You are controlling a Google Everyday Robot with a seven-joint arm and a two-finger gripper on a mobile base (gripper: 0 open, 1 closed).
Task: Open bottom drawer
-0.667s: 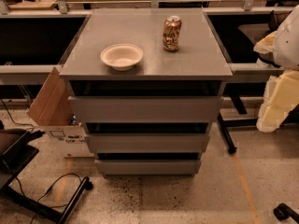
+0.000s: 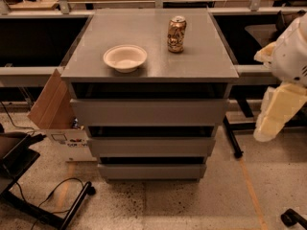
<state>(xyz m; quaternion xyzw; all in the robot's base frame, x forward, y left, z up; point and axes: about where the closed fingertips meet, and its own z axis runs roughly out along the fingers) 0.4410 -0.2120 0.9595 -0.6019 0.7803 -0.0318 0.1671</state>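
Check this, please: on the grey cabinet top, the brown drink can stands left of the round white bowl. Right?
No. In the camera view the brown drink can stands right of the round white bowl on the grey cabinet top. The end effector hangs at the right, apart from the grey bottom drawer.

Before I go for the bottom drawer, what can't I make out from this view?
Camera view only:
- bottom drawer: only its front shows; the inside is hidden behind it.
- pincer, right of the cabinet, not touching it: its arm is cut by the right edge.
- can on top: label too blurred to read.
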